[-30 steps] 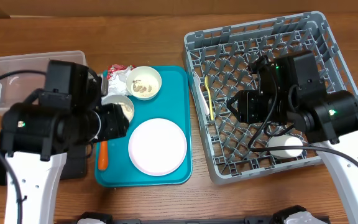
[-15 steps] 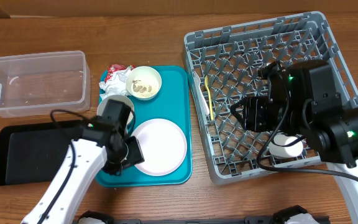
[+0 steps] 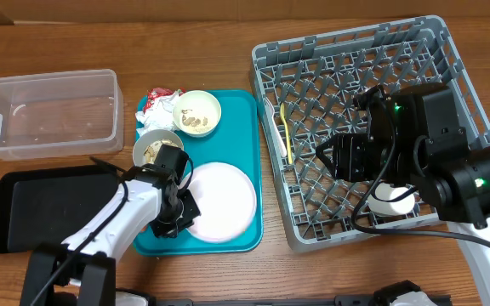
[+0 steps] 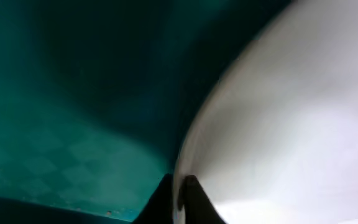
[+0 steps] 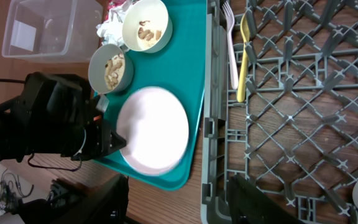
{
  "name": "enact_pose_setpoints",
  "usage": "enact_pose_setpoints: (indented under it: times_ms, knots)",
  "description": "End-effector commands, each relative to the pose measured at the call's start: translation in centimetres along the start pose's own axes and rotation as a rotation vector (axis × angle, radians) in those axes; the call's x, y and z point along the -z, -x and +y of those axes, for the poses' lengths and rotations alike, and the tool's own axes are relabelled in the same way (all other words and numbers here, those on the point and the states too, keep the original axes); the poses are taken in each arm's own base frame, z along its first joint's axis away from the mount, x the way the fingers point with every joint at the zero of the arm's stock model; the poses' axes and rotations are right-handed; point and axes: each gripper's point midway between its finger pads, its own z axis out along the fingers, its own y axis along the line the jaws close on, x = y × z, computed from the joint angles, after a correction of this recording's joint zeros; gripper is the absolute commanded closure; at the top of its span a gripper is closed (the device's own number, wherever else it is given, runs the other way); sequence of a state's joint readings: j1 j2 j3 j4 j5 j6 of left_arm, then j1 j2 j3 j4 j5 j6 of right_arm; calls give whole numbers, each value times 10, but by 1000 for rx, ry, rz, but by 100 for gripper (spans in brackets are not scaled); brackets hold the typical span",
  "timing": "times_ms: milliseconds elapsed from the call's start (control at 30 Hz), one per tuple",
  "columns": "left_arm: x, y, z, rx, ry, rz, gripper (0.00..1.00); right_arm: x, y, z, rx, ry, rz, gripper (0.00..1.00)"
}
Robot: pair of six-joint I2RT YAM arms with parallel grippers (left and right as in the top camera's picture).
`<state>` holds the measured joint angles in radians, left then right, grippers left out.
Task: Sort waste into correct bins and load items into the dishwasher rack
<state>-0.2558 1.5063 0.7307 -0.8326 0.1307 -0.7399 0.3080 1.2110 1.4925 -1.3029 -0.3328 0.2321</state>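
Left gripper (image 3: pixel 183 206) is sitting low at the left rim of the pale pink plate (image 3: pixel 224 200), which is lying on the near half of the teal serving tray (image 3: pixel 241 110). In the left wrist view the jaws are standing narrow, pinching the plate's rim with only a sliver of white edge between the tips. Right gripper (image 5: pixel 179 186) is hovering over the dishwasher rack (image 3: pixel 449 68), jaws spread wide, holding nothing. The white cup (image 3: pixel 391 201) is lying in the rack's near part and the yellow cutlery (image 3: pixel 286 127) along its left side.
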Motion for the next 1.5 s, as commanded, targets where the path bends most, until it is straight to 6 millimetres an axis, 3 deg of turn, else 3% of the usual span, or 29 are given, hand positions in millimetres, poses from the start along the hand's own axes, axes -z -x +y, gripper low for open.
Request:
enact_pose_setpoints:
  times_ms: [0,133,267,433,600,800,867,967,1100,1367,1433,1467]
  knots:
    - [-5,-2,7,5,43,8,96,8,5,3,7,3,-28,45]
    - [2,-7,4,4,36,37,96,8,5,1,6,-6,-28,45]
    - [32,-4,-2,-13,42,33,96,8,4,-1,2,-21,-25,44]
    - [106,7,-8,-56,54,-69,96,8,2,-2,-1,-23,-17,44]
    - [187,17,-19,-127,-14,-233,96,7,0,1,5,-7,-10,34]
    - [264,18,-44,-215,-209,-423,96,-2,-2,19,86,111,31,30]
    - [282,18,-51,-247,-262,-471,96,-4,-2,37,156,225,46,30]
    - [294,15,-60,-264,-329,-494,96,-8,6,53,201,324,38,29]
    - [296,8,-71,-291,-393,-468,96,-19,17,56,210,354,31,25]
    - [303,-7,-94,-377,-503,-427,96,-39,25,85,336,463,23,25]
    - [302,-10,-96,-390,-506,-426,96,-44,28,89,351,472,17,30]
    - [302,-11,-97,-395,-507,-425,96,-45,29,91,358,479,14,38]
